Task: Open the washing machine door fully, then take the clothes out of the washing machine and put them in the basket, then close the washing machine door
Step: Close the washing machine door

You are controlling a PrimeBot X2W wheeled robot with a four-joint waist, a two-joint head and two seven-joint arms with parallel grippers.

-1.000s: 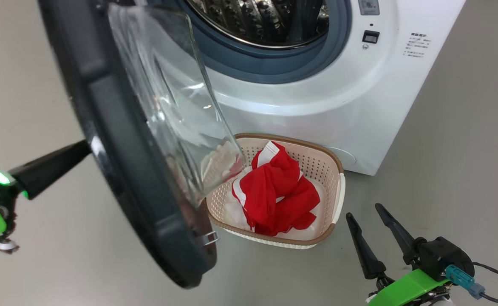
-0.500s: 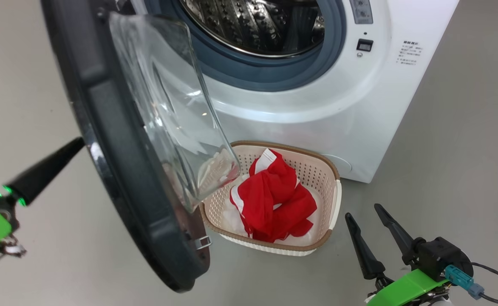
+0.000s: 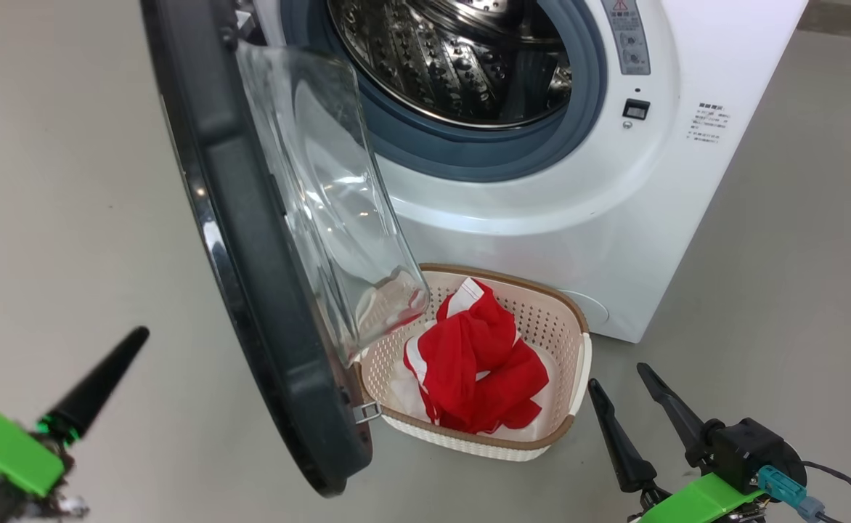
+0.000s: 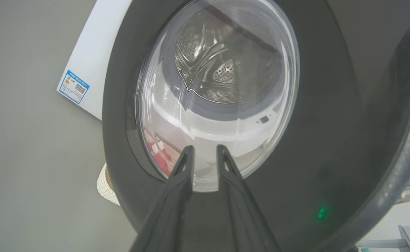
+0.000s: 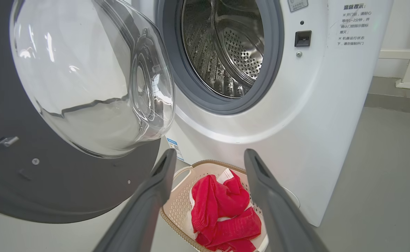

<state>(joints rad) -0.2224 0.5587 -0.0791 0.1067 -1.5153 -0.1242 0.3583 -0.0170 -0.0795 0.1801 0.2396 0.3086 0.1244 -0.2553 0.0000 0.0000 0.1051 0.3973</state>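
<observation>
The washing machine (image 3: 542, 240) stands with its steel drum (image 3: 462, 65) in view and no fabric seen in it. Its washing machine door (image 3: 251, 254) hangs partly open, glass bowl facing the machine. On the floor below it, the basket (image 3: 498, 272) holds the red and white clothes (image 3: 476, 363). My left gripper (image 3: 139, 335) is at the lower left, off the door's outer side and touching nothing. In the left wrist view my left gripper (image 4: 205, 148) points at the door (image 4: 331, 122), fingers slightly parted and empty. My right gripper (image 3: 620, 378) stands open and empty right of the basket, aimed over the clothes (image 5: 222, 210).
Grey floor (image 3: 796, 254) lies all round. The door overhangs the basket's left end. A blue label (image 4: 73, 86) sits on the machine's side. A white wall and a frame foot (image 5: 406, 83) stand behind the machine on the right.
My left gripper has come away from the door's outer edge, dropped toward the lower left, and its fingers have parted slightly. The head camera has shifted. The right gripper keeps its place.
</observation>
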